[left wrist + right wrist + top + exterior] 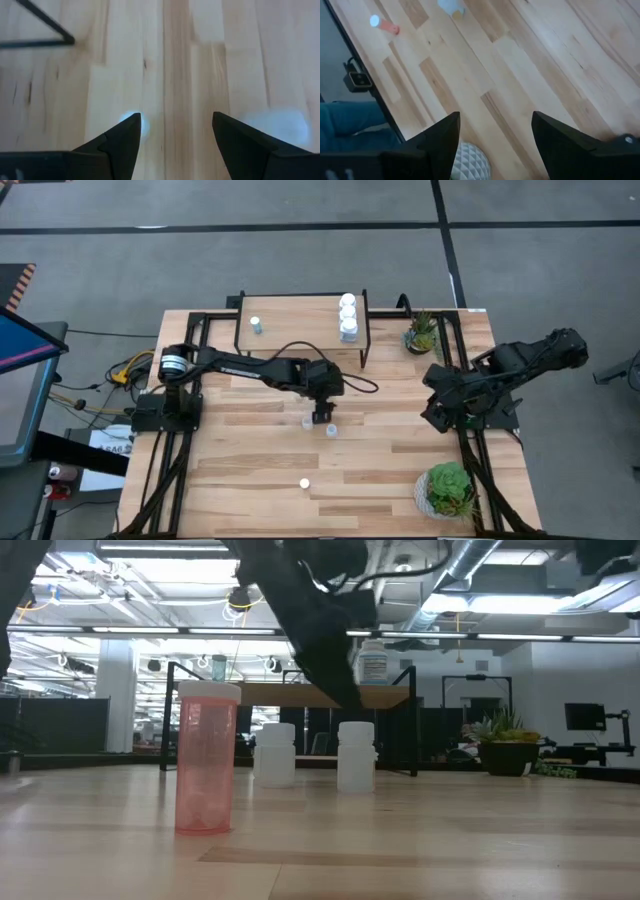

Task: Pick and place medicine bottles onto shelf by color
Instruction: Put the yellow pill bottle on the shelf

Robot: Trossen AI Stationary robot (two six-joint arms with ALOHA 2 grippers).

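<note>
Two small pale bottles [307,421] [331,430] stand on the table's middle; in the low view they show as white bottles [277,753] [356,755]. A pink bottle with a white cap [304,482] [207,757] stands nearer the front edge. The shelf [300,338] at the far edge carries a small bottle [256,325] and a row of white bottles [348,316]. My left gripper [322,416] [175,132] hangs open over the two pale bottles, pointing down, touching nothing. My right gripper [437,418] [495,132] is open, raised at the table's right side.
A potted plant [448,488] stands at the near right corner and another [422,333] at the far right beside the shelf. The shelf's black legs [412,725] reach down to the table. Bare wood lies left of the pink bottle.
</note>
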